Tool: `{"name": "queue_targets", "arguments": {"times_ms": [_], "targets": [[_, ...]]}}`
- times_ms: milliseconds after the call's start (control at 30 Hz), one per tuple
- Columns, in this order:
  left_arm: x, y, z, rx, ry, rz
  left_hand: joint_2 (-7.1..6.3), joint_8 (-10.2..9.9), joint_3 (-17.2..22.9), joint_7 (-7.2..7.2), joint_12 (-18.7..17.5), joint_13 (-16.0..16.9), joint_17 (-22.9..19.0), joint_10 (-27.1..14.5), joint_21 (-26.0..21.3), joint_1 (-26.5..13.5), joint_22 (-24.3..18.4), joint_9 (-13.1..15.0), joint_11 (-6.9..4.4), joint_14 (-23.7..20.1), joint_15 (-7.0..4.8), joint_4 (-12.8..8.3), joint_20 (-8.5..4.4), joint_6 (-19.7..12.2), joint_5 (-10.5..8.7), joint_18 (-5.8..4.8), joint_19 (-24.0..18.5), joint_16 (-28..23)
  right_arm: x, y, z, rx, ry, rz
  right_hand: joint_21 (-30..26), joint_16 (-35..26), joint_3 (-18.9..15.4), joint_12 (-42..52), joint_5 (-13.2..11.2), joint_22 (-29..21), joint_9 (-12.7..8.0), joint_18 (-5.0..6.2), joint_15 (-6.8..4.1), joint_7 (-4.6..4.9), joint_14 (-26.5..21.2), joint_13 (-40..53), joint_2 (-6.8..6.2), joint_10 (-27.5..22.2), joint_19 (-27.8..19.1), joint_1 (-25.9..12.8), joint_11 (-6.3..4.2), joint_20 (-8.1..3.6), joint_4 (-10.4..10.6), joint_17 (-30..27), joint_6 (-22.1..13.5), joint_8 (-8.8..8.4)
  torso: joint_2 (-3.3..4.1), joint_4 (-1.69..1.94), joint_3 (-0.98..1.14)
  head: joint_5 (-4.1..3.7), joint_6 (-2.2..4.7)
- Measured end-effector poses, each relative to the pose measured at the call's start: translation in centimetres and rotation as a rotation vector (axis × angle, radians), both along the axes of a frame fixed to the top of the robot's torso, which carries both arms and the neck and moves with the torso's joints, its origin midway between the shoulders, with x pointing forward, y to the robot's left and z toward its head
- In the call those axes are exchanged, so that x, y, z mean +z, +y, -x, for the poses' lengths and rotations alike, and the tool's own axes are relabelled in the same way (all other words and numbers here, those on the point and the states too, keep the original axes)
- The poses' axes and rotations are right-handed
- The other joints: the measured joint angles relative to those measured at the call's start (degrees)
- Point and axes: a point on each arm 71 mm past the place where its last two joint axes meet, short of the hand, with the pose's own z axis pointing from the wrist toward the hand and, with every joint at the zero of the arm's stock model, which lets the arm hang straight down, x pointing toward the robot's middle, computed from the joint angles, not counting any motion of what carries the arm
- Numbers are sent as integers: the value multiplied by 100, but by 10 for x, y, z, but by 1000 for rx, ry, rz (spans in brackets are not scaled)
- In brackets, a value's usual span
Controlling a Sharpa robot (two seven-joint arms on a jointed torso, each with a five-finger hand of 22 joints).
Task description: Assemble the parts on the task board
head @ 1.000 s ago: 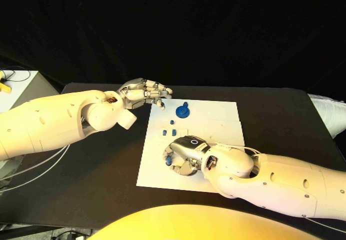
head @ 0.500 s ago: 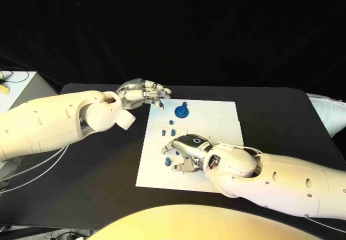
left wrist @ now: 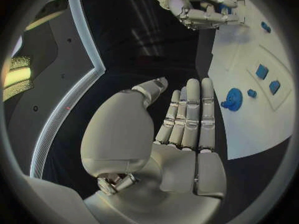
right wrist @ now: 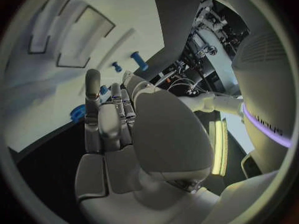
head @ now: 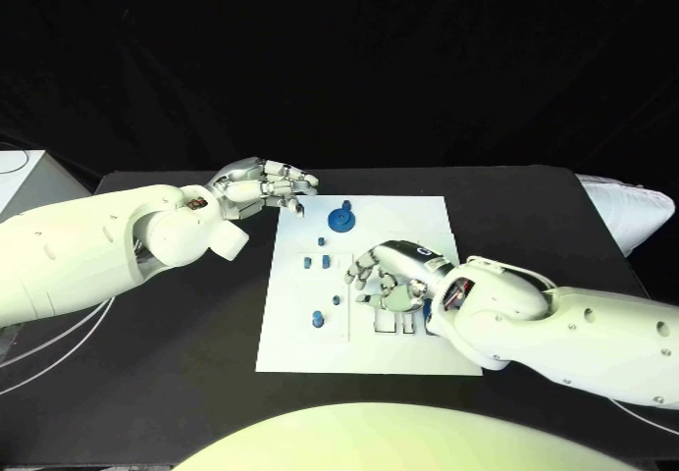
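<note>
Right hand (head: 392, 282) partly curled, empty, hiding task board (head: 425, 221) centre; left hand (head: 262, 184) curled, seemingly empty.

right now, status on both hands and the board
Left hand open, at white task board's far left corner. Right hand open, fingers partly curled over board middle. Round blue gear part untouched. Nothing blocking.

Matt white task board (head: 410, 221), glossy blue plastic parts (head: 341, 218), matt black table (head: 170, 334)
</note>
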Motion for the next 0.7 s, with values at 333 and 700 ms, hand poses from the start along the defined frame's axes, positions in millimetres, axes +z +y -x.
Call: {"name": "queue_targets", "arguments": {"times_ms": [333, 700], "targets": [[0, 2, 1, 2, -4, -2, 0, 0, -48, -21, 0, 0, 8, -20, -38, 0, -26, 0, -20, 0, 0, 49, 0, -21, 0, 0, 43, 0, 17, -69, -9, -226, 203, -133, 165, 373, 28, 3898, 225, 220, 91, -2, -296, -203, 401, 4442, -151, 1425, 746, -663, -278, -286, 122, 1071, 288, 318, -48, -63, 3, -242, 28], [2, 1, 3, -10, -26, -8, -32, 0, -89, -21, 0, 1, 11, -20, -67, -32, -49, 0, -20, 0, 0, 89, 0, -21, 0, 0, 43, 0, 13, -127, -3, -397, 306, -78, 1536, 1250, -600, 6597, 392, 1536, 432, -274, -296, -318, 400, 7099, -257, 2353, 1404, -1362, -407, -303, 460, 1987, 357, 774, -73, -96, 8, -355, 37]]}}
